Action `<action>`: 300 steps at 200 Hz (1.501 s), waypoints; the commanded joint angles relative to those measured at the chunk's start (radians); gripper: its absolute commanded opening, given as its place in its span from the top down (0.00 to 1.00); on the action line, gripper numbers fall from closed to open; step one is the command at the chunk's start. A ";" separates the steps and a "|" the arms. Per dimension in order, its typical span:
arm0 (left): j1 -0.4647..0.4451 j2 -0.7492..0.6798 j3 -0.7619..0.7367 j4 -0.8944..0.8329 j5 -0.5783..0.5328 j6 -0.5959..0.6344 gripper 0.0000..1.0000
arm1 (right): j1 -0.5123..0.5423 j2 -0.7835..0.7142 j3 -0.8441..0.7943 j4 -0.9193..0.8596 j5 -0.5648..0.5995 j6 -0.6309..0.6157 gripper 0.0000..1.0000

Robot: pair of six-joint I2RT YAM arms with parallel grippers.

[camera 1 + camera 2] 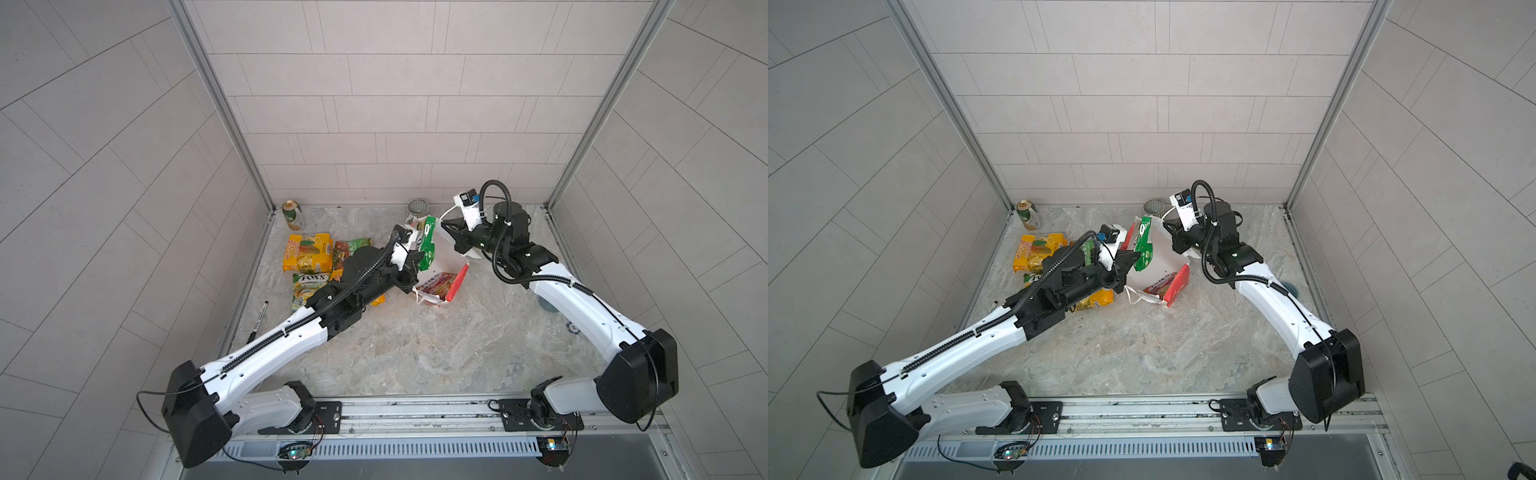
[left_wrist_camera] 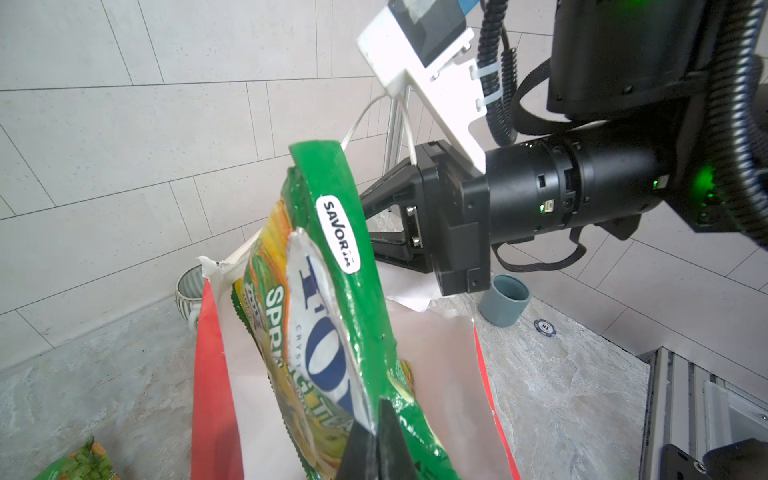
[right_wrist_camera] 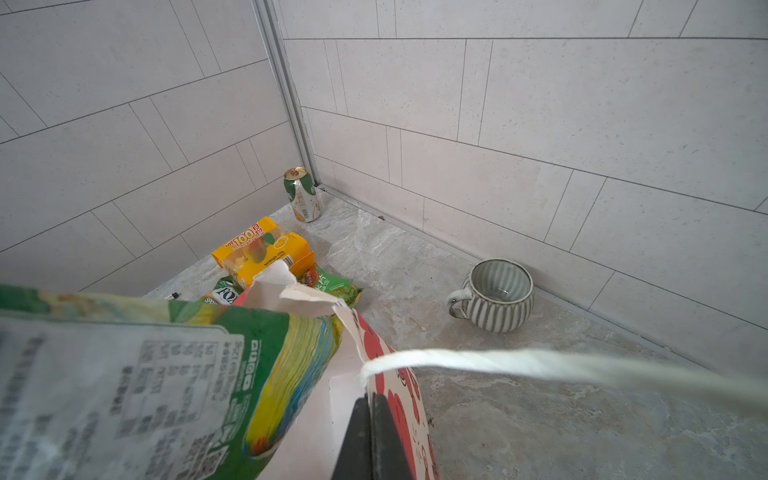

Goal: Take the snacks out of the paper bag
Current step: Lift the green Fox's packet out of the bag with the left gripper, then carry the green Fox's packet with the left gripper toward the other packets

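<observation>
Marbled grey stone, that's the tabletop (image 1: 415, 353), boxed in on three sides by pale tiled panels (image 1: 395, 104), with aluminium posts (image 1: 224, 104) running up the back corners.

Centre-back, the paper bag (image 1: 442, 266) gapes wide. Its far rim is lifted, and its near rim and one white cord handle are down on the stone. The right gripper (image 3: 370, 436) is clamped tight on that raised rim, jaws pressed together over the red-printed panel, the other cord looping past it.

The left gripper (image 2: 376, 432) is pinched hard on one end of the green Spring Tea packet (image 2: 332, 332). The packet stands nearly upright at the left side of the bag's mouth in both top views. Whether its lower end is out of the bag, I cannot tell.

An orange-pink packet (image 1: 434, 286) lies inside the bag, near the red side panel.

Over on the left of the table are a yellow-orange packet (image 1: 307, 251), a green chips packet (image 1: 353, 249) beside it, and a FOX'S packet (image 1: 309, 286) just in front, partly under the left arm.

A drink can (image 1: 293, 215) stands in the back-left corner. A ribbed mug (image 3: 492, 295) sits against the back wall, a black pen (image 1: 258, 322) lies along the left edge, and a grey cup (image 2: 505, 299) is at the right.
</observation>
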 commanded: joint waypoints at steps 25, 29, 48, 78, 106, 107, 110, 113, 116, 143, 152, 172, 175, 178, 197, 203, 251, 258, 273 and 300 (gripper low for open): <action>0.018 -0.012 0.120 0.064 0.000 0.002 1.00 | -0.006 -0.010 0.018 0.030 0.013 0.002 0.98; 0.019 -0.014 0.126 0.057 -0.002 0.002 1.00 | -0.006 -0.011 0.018 0.030 0.014 0.002 0.98; 0.023 -0.029 0.147 0.037 -0.019 0.003 1.00 | -0.009 -0.016 0.015 0.029 0.018 0.000 0.98; 0.025 -0.051 0.209 -0.106 -0.063 0.001 1.00 | -0.022 -0.024 0.017 0.021 0.035 0.012 0.98; 0.027 -0.087 0.271 -0.302 -0.162 0.033 1.00 | -0.048 -0.034 0.017 0.018 0.051 0.044 0.98; 0.027 -0.089 0.272 -0.309 -0.165 0.035 1.00 | -0.048 -0.035 0.017 0.019 0.052 0.046 0.98; 0.027 -0.095 0.277 -0.325 -0.179 0.038 1.00 | -0.052 -0.035 0.017 0.017 0.054 0.049 0.98; 0.028 -0.101 0.280 -0.340 -0.193 0.039 1.00 | -0.055 -0.037 0.016 0.018 0.057 0.054 0.98; 0.027 -0.108 0.283 -0.356 -0.209 0.040 1.00 | -0.059 -0.038 0.017 0.016 0.059 0.058 0.98; 0.044 -0.133 0.324 -0.515 -0.287 0.057 1.00 | -0.087 -0.049 0.013 0.012 0.065 0.087 0.98; 0.060 -0.122 0.354 -0.593 -0.294 0.050 1.00 | -0.092 -0.050 0.015 0.004 0.073 0.090 0.98; 0.092 -0.081 0.437 -0.793 -0.321 0.012 1.00 | -0.106 -0.051 0.018 -0.007 0.082 0.101 0.98; 0.094 -0.077 0.446 -0.820 -0.327 0.005 1.00 | -0.107 -0.050 0.017 -0.007 0.081 0.102 0.98; 0.095 -0.072 0.453 -0.842 -0.331 0.000 1.00 | -0.108 -0.051 0.016 -0.007 0.082 0.103 0.98; 0.096 -0.062 0.466 -0.963 -0.346 -0.047 1.00 | -0.117 -0.048 0.016 -0.008 0.084 0.110 0.98; 0.096 -0.061 0.461 -0.992 -0.348 -0.063 1.00 | -0.118 -0.047 0.016 -0.009 0.084 0.112 0.98; 0.095 -0.091 0.351 -1.095 -0.371 -0.141 1.00 | -0.124 -0.036 0.017 -0.009 0.082 0.118 0.99; 0.095 -0.097 0.328 -1.095 -0.371 -0.152 1.00 | -0.125 -0.035 0.015 -0.009 0.083 0.118 0.99; 0.096 -0.102 0.286 -1.088 -0.367 -0.152 1.00 | -0.128 -0.037 0.015 -0.008 0.086 0.122 0.99; 0.096 -0.094 0.249 -1.034 -0.393 -0.138 1.00 | -0.136 -0.037 0.014 -0.008 0.090 0.133 0.99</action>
